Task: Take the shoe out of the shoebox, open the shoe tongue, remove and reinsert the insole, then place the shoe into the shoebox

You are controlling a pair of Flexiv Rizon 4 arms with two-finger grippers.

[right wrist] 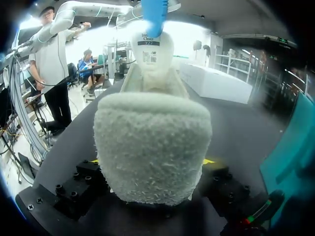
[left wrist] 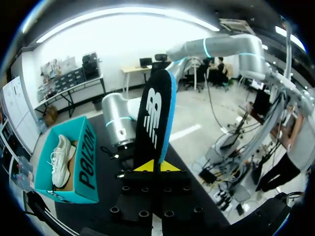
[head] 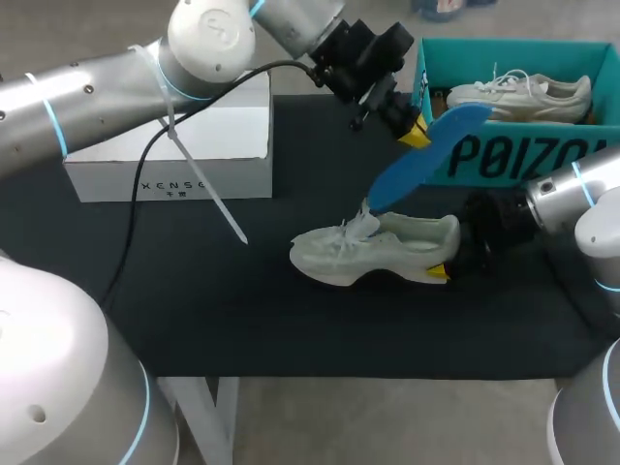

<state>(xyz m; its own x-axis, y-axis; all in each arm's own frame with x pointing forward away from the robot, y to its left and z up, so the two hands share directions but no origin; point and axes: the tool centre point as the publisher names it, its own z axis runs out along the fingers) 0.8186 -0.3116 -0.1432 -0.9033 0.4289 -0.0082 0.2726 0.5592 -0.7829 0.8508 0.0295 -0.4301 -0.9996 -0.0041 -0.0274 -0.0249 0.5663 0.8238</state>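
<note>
**STATUS: INSOLE STAGE IN PROGRESS, SHOE OUT OF BOX**

1. Completed, as judged. The pale grey-green low-top shoe [head: 378,252] is out of its box. It stands upright on its sole at the middle of the table. In the right wrist view its tongue [right wrist: 150,49] stands raised.

2. In hand. The left gripper [head: 412,136] is clamped on the side edge of the flat blue foam insole [head: 426,155]. In the left wrist view both yellow tips of the left gripper [left wrist: 157,166] press the insole [left wrist: 156,123] from two sides. The insole slants down from 1 o'clock of the shoe. Its lower end meets the tongue at the shoe's opening. Whether the insole is coming out or going back in cannot be determined.

3. Bracing. The right gripper [head: 441,273] grips the shoe at the heel, at 3 o'clock of the shoe. In the right wrist view the fuzzy heel [right wrist: 152,142] fills the span between the two fingers of the right gripper [right wrist: 152,162].

4. Remaining, as judged. Seat the insole fully, then place the shoe into the teal cardboard shoebox [head: 513,155].

5. Surface. The black table mat [head: 291,329] is flat and dark.
   - The shoebox lies at 1 to 2 o'clock of the shoe, near it. It holds a second cream-white shoe [head: 523,97].
   - A closed white rectangular box [head: 184,145] sits at 10 o'clock, well apart.
</note>
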